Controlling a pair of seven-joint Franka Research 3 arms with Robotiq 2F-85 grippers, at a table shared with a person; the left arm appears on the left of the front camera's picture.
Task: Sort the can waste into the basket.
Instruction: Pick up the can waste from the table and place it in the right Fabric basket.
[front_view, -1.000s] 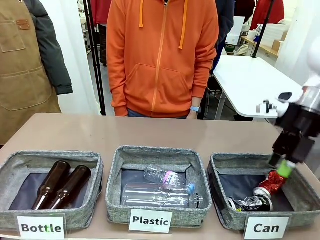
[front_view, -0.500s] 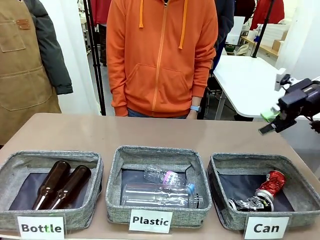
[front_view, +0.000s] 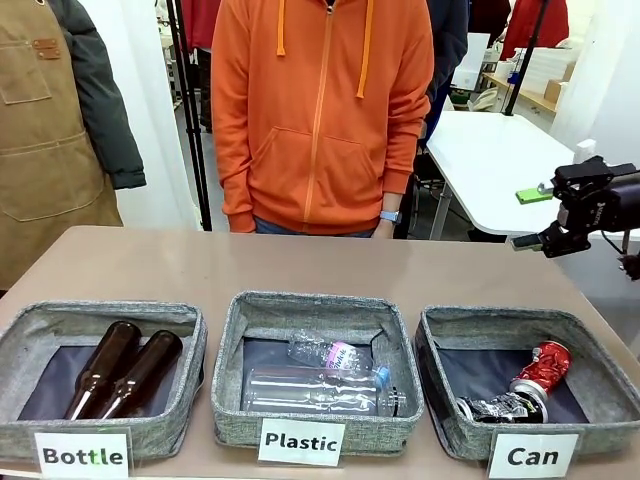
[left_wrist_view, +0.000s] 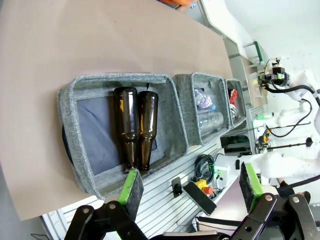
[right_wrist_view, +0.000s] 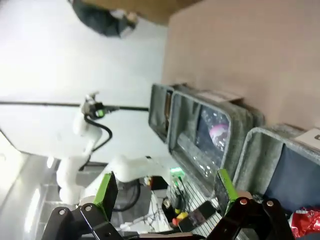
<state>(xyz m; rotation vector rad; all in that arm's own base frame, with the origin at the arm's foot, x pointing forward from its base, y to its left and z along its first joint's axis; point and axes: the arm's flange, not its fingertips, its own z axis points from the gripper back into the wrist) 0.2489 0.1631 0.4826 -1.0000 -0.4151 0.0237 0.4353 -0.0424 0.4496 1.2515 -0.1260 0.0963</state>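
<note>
The grey felt basket with the white "Can" label stands at the front right. Inside it a crushed red can lies beside a crushed black and silver can. My right gripper hangs open and turned sideways, high above the basket's far right corner, with nothing between its fingers. In the right wrist view that gripper is open, with the basket wall and a bit of the red can below. My left gripper is open and holds nothing, above the table's left end.
A "Plastic" bin with clear bottles stands in the middle. A "Bottle" bin with two brown bottles stands at the left. A person in an orange hoodie stands at the far side. Bare table lies behind the bins.
My right gripper has lifted out of the Can basket, away from the red can, and swung up and slightly to the left. The red can now lies loose in the basket.
</note>
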